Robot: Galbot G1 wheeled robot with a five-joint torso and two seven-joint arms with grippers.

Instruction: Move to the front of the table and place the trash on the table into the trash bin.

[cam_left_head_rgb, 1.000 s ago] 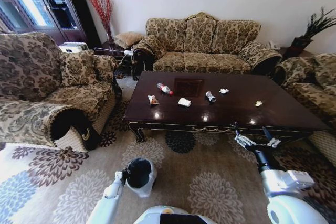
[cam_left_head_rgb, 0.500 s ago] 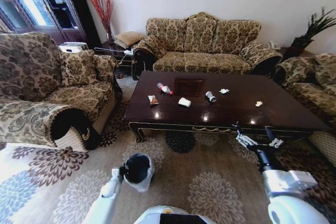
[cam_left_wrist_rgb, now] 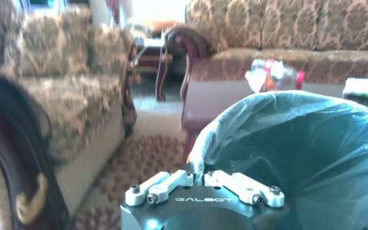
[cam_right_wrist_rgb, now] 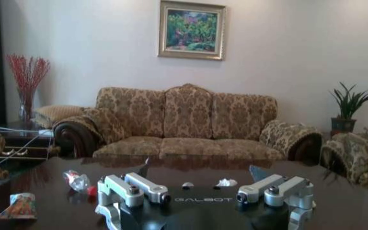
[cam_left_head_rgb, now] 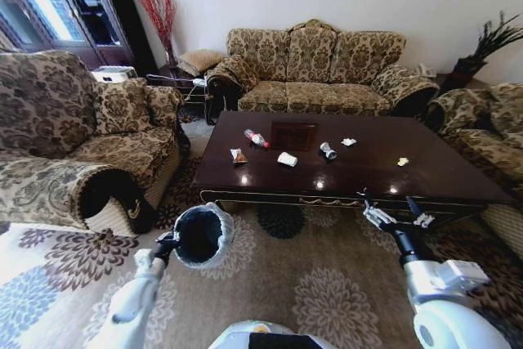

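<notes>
Two arms up, we're facing the long side of the counter [cam_left_head_rgb: 384, 171]. Left gripper [cam_left_head_rgb: 167, 244] is clamped on the rim of the trash bin [cam_left_head_rgb: 201, 234], holding it tilted over the floral carpet [cam_left_head_rgb: 327, 284], just short of the counter's near-left corner; bag liner folded over the rim. Right gripper [cam_left_head_rgb: 393, 214] hangs spread wide with nothing in it, at the counter's near edge, right of centre. Trash is all on the counter top: clear bottle with red cap [cam_left_head_rgb: 256, 138] left of the centre inlay, snack wrapper [cam_left_head_rgb: 238, 155] nearer us, white crumpled paper [cam_left_head_rgb: 287, 158], crushed silver can [cam_left_head_rgb: 328, 150], a small white scrap [cam_left_head_rgb: 349, 142] and a yellowish bit [cam_left_head_rgb: 403, 162] further right.
</notes>
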